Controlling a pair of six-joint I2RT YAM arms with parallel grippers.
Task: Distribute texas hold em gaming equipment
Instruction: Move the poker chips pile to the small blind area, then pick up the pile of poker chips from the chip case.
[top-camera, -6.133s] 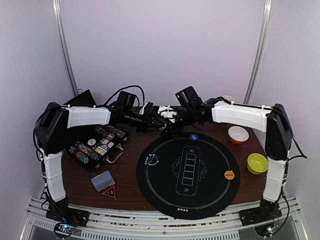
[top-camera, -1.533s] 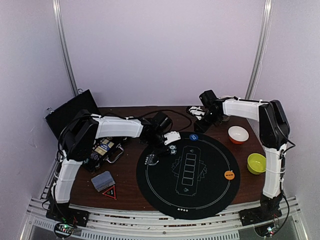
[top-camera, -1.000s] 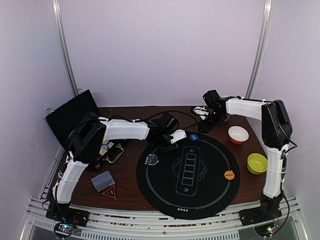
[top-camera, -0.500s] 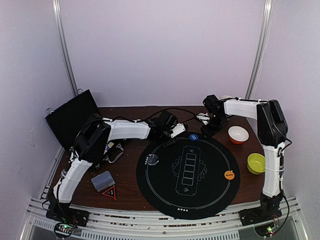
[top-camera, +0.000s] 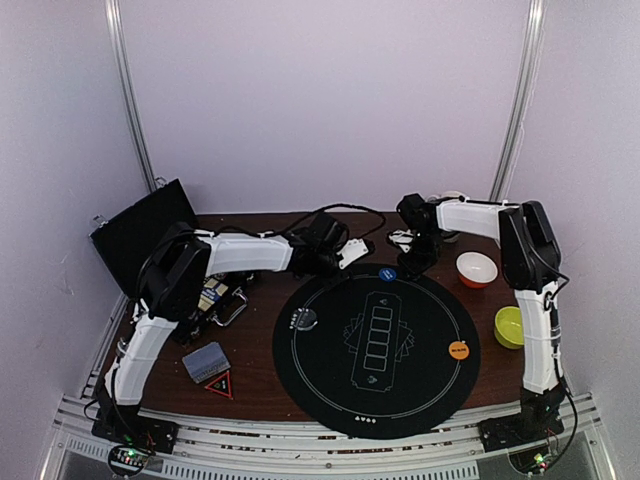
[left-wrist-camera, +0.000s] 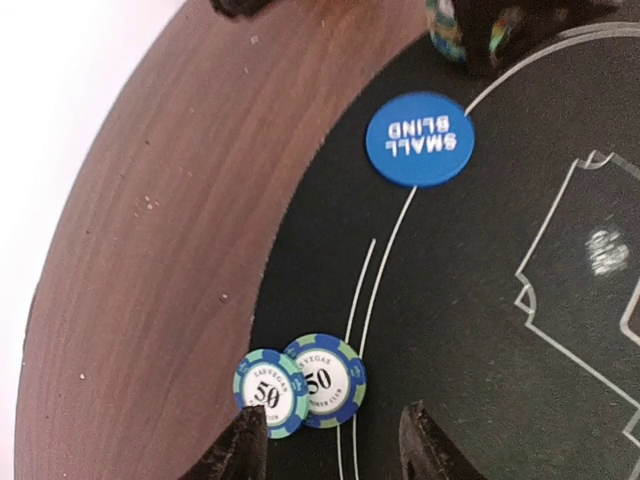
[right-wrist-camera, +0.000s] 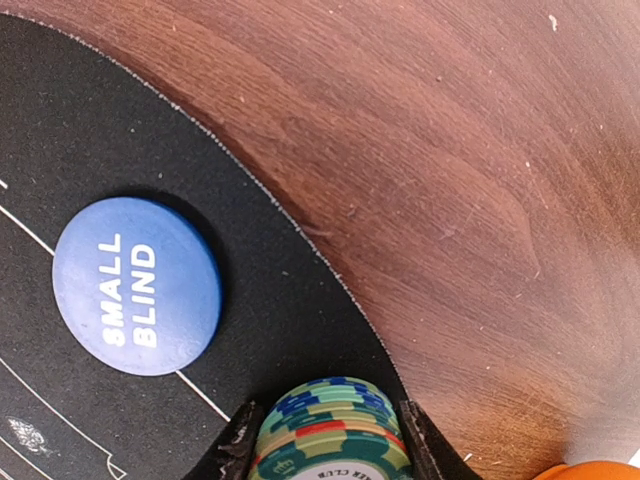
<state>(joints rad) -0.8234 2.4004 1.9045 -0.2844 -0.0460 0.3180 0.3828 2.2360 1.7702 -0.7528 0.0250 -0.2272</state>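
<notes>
Right gripper (right-wrist-camera: 328, 445) tight around a chip stack (right-wrist-camera: 325, 418); left gripper (left-wrist-camera: 332, 450) agape, empty, perhaps against a 50 chip (left-wrist-camera: 268, 388).

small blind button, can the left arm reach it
Likely yes: the small blind button lies unobstructed ahead of the open left gripper, though the chip stack in the right gripper sits close.

Your blue SMALL BLIND button (left-wrist-camera: 419, 139) lies flat on the mat's (top-camera: 420, 395) far rim. Beside it, a striped chip stack (right-wrist-camera: 330, 425) stands upright between the right jaws. Two blue-green 50 chips (left-wrist-camera: 322, 380) lie flat, touching, at the mat's edge.
</notes>
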